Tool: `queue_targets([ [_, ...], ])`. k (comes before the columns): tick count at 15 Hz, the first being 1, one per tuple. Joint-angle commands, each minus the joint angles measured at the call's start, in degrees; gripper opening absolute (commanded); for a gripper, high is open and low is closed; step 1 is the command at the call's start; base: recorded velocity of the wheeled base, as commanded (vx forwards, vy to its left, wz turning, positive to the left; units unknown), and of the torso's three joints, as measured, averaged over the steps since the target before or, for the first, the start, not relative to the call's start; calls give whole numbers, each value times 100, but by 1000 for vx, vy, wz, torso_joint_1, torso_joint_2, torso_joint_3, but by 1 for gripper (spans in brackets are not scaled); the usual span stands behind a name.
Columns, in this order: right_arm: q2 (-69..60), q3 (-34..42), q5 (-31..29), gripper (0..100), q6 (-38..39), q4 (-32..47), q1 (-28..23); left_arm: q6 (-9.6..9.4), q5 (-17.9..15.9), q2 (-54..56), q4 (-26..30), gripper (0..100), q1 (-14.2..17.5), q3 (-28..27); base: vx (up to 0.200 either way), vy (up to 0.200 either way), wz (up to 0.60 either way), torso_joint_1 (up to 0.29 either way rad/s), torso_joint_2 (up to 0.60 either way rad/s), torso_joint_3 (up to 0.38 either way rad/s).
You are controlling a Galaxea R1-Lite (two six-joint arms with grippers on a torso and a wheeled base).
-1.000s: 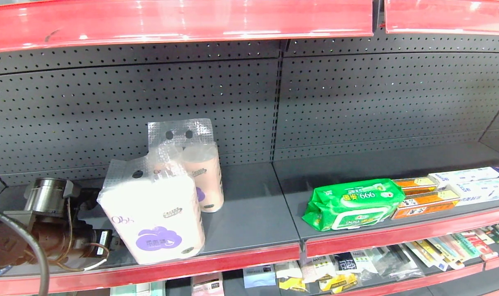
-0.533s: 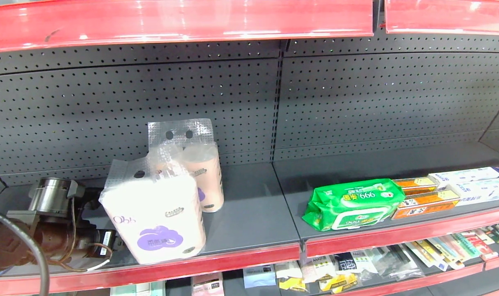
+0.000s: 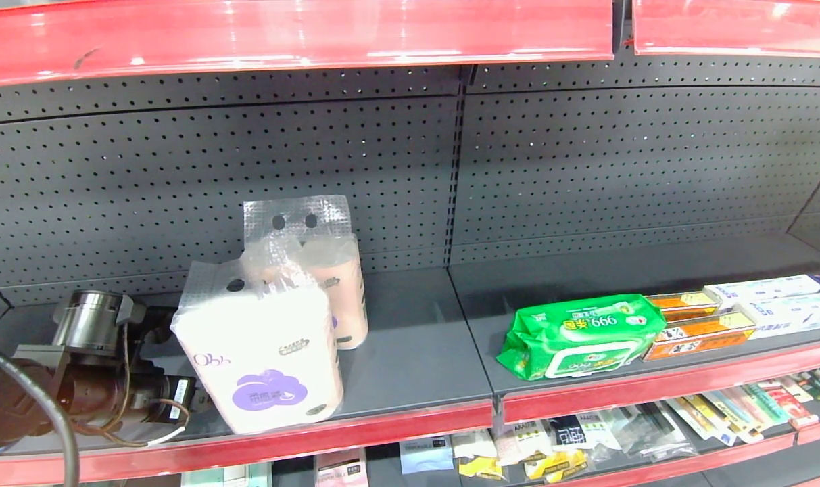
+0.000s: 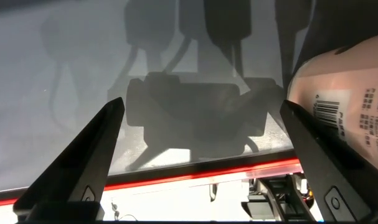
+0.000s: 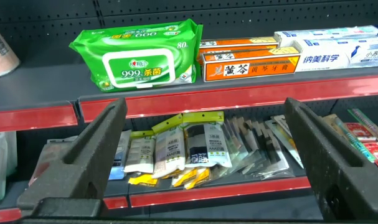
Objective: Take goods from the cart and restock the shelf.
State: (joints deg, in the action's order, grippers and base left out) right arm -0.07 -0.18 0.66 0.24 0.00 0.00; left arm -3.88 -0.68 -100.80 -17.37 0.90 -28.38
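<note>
Left wrist view: my left gripper (image 4: 201,104) has its fingers wide apart with nothing between them, over the grey shelf (image 4: 51,93). The tissue pack (image 4: 344,93) sits just beside one finger, and I cannot tell if they touch. On the head view that pack stands upright by the red front lip (image 3: 410,419), with a second pack (image 3: 339,291) just behind it. Bare deck runs right to the green wipes (image 3: 579,335). My right gripper (image 5: 205,102) is spread too, empty, near the wipes' shelf edge.

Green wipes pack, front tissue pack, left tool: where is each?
green wipes pack (image 3: 581,335), head view, middle of top face
front tissue pack (image 3: 261,355), head view, front face
left tool (image 4: 198,109), left wrist view, midway between fingertips
</note>
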Motion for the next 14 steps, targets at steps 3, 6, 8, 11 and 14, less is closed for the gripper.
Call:
queue_targets([
  [3, 7, 1, 4, 100, 2, 0, 0, 10, -2, 26, -3, 100, -117, -1, 0, 0, 0, 0, 0, 0],
  [6, 7, 1, 4, 100, -7, 0, 0, 10, -2, 26, -3, 100, -152, -1, 0, 0, 0, 0, 0, 0],
  [8, 7, 1, 4, 100, -7, 9, 0, 10, -2, 26, -3, 100, -187, -1, 0, 0, 0, 0, 0, 0],
  [11, 7, 1, 4, 100, 2, 0, 0, 10, -2, 17, 6, 100, -187, -1, 0, 0, 0, 0, 0, 0],
  [14, 7, 1, 4, 100, 2, 0, 0, 10, -2, -1, -3, 100, -257, -10, 0, 0, 0, 0, 0, 0],
])
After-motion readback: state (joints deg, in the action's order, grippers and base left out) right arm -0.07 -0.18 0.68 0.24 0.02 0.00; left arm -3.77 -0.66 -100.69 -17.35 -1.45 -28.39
